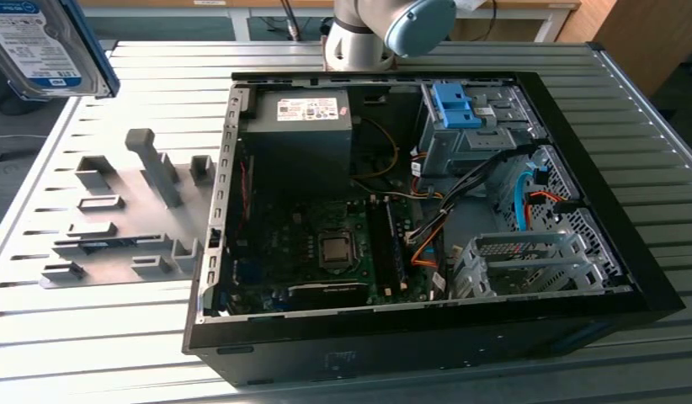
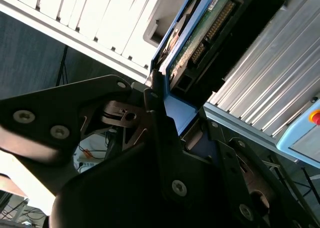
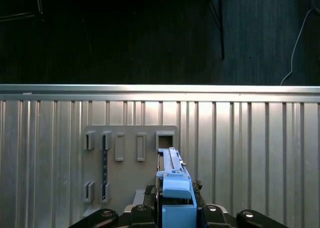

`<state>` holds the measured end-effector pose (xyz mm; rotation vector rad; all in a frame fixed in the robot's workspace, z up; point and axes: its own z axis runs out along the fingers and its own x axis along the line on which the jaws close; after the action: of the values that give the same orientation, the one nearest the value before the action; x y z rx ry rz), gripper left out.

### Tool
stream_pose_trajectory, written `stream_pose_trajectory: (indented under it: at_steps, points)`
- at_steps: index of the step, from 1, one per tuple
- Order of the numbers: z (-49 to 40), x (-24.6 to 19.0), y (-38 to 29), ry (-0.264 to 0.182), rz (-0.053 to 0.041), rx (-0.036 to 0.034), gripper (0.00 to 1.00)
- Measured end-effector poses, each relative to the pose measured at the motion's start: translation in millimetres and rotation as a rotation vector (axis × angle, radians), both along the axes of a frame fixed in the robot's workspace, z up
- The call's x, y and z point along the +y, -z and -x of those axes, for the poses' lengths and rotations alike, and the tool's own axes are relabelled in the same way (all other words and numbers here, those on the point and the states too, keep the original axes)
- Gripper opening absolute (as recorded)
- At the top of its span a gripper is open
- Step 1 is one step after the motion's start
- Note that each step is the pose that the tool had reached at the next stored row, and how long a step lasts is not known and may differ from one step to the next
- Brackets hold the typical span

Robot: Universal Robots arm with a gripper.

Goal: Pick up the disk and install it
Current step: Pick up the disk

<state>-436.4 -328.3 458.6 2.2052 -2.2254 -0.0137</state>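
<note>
You have the end effector clenched on the flat silver hard disk in its bright blue plastic carrier frame, held edge-on above the grey slotted holder plate on the ribbed metal table. Gripping its broad faces near one end likely leaves most of the smooth labelled face free.

Disk over holder plate, the exterior view's left of PC case.

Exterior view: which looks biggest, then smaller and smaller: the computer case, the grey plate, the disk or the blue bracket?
1. computer case
2. grey plate
3. disk, but it hangs near the camera and the picture's edge cuts it off, so this place is unsure
4. blue bracket
</note>
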Motion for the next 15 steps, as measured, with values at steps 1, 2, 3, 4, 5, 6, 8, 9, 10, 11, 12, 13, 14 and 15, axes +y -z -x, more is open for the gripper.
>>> stream_pose_trajectory:
  at_steps: [1,2,3,4,5,6,8,9,10,11,12,13,14,15]
  points:
    - [0.0,0.0,-0.9,0.000,0.0000,0.0001,0.37]
    - [0.0,0.0,-1.8,0.000,0.0000,0.0001,0.37]
    - [0.0,0.0,-2.7,0.000,0.0000,0.0001,0.37]
    - [0.0,0.0,-3.7,0.000,0.0001,0.0001,0.37]
    - [0.0,0.0,-4.5,0.000,0.0000,0.0000,0.37]
    - [0.0,0.0,-5.4,0.000,0.0001,0.0001,0.37]
    - [0.0,0.0,-7.2,0.000,0.0000,0.0000,0.37]
    - [0.0,0.0,-8.2,0.000,0.0000,0.0001,0.37]
    - [0.0,0.0,-9.1,0.000,0.0000,0.0001,0.37]
    - [0.0,0.0,-10.1,0.000,0.0001,0.0001,0.37]
    - [0.0,0.0,-11.1,0.000,0.0001,0.0001,0.37]
    - [0.0,0.0,-11.9,0.000,0.0001,0.0001,0.37]
    - [0.0,0.0,-12.8,0.000,0.0000,0.0000,0.37]
    - [0.0,0.0,-13.6,0.000,0.0000,0.0001,0.37]
